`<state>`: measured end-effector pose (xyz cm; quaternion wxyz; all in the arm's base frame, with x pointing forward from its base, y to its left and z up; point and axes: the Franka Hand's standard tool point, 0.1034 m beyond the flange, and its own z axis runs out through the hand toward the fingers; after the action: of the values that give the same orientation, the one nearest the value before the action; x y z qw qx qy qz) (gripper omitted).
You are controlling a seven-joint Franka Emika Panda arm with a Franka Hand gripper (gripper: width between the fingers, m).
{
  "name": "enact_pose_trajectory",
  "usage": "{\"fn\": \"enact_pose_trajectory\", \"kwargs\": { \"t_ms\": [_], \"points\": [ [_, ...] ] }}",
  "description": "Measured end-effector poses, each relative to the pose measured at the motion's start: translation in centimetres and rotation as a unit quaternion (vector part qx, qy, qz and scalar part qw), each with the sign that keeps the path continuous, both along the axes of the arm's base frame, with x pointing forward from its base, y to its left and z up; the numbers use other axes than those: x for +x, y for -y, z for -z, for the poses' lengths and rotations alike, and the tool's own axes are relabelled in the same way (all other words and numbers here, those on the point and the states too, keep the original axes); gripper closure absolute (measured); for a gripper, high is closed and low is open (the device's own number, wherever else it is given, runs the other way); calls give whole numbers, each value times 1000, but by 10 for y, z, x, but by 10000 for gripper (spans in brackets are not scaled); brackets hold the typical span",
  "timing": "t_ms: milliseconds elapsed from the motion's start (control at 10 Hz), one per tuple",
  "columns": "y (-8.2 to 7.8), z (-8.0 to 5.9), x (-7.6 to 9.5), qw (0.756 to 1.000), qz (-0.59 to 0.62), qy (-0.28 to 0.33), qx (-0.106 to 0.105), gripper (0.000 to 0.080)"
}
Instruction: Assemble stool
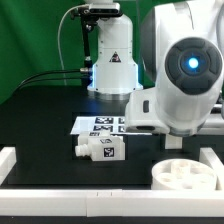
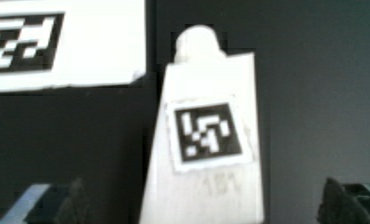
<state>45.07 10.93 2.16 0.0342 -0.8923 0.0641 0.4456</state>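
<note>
Wide-open jaws flank a white stool leg [image 2: 203,120] in the wrist view. The gripper [image 2: 201,205] holds nothing, and its dark fingertips [image 2: 49,205] stand clear of the leg's sides. The leg lies flat on the black table [image 2: 324,100], its rounded peg end pointing away from the fingers and a black-and-white square tag on its upper face. A corner of the marker board [image 2: 57,45] lies just beside the peg end.

In the exterior view, the white arm [image 1: 180,80] fills the frame from one o'clock to four o'clock and hides its own fingers. The marker board sits near the frame's centre. A chunky block leg lies on the table just at seven o'clock from the board, with one tag facing the camera. The round seat [image 1: 190,175] rests at five o'clock of the frame, partly below the arm and apart from the leg. White border rails [image 1: 100,205] run along the six o'clock edge and up the nine o'clock side. The robot's base [image 1: 110,60] stands at twelve o'clock.
</note>
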Motion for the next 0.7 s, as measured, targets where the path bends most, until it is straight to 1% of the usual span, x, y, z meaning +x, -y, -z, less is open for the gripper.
{"fn": "enact_pose_trajectory", "kwargs": {
  "t_ms": [100, 300, 400, 500, 600, 700],
  "points": [
    [0, -1, -1, 1000, 6, -6, -9, 150],
    [1, -1, 0, 1000, 3, -4, -6, 150],
    [1, 1, -2, 1000, 6, -7, -9, 150],
    [1, 7, -8, 999, 16, -20, -24, 150],
    [1, 15, -18, 998, 30, -42, -46, 150],
    [1, 18, -21, 997, 32, -49, -50, 150]
  ]
}}
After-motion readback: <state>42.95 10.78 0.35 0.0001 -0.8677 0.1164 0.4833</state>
